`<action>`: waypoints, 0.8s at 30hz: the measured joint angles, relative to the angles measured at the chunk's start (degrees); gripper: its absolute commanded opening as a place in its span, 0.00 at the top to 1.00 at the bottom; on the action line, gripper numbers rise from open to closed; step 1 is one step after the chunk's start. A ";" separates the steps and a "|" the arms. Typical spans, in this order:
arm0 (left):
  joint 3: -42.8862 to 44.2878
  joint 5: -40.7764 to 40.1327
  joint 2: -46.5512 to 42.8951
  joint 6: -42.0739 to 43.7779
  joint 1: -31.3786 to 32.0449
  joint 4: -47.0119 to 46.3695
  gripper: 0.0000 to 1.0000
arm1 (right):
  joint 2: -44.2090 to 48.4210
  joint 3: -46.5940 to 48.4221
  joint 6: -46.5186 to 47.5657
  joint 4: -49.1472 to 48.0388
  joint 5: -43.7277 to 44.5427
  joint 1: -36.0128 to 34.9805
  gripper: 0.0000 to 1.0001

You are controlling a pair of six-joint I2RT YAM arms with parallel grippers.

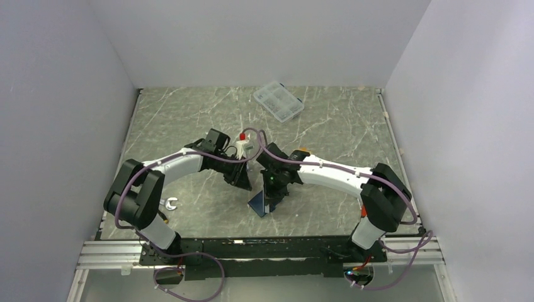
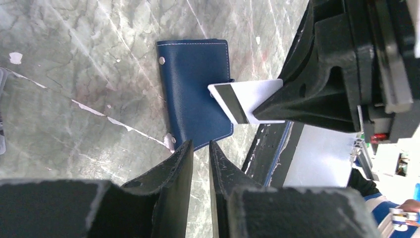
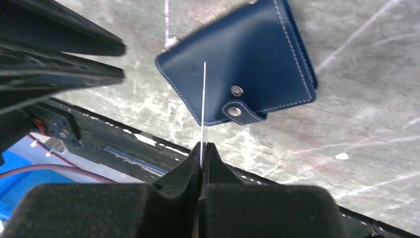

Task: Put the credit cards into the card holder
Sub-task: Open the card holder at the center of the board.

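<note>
Jaws of right gripper (image 3: 202, 147) clamp a striped white credit card (image 2: 250, 94) edge-on above the navy card holder (image 3: 247, 54), flat on the bench (image 2: 74, 59). Left gripper (image 2: 200, 148), at the holder's 10 o'clock seen from above, jaws slightly apart and empty, should probably spread a slot first.

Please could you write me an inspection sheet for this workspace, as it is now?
Surface: grey marbled table, pale scratches.
Job's things: navy card holder lies folded on the table; one pale card with dark stripe is held over it, not inserted.
Clutter: clear compartment box at far edge; small pale object by left arm, unclear.
Grippers: right gripper shut on the card; left gripper slightly open, empty.
Cables: purple cables along both arms.
Surroundings: plain white walls.
</note>
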State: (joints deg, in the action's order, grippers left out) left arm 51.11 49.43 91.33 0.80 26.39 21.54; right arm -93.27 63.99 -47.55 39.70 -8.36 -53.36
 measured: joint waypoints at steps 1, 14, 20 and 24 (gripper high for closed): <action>-0.24 0.39 -0.02 -0.46 -0.17 -0.46 0.76 | 0.07 -0.31 -0.09 0.57 0.20 0.00 1.00; -1.27 3.13 0.26 -4.66 -4.94 -3.30 0.75 | 4.85 -6.45 -3.04 2.32 2.82 -0.02 1.00; -1.27 2.60 0.22 -4.52 -4.87 -3.37 0.75 | 9.18 -9.73 -4.37 2.29 3.61 -0.02 1.00; -1.27 1.27 -0.70 -4.48 -4.15 -3.41 0.75 | 9.53 -11.10 -5.03 2.51 3.78 -0.04 1.00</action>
State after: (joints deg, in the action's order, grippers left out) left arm 49.84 50.70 90.63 -3.68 22.24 18.13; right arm -83.74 52.88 -52.58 42.22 -4.58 -53.41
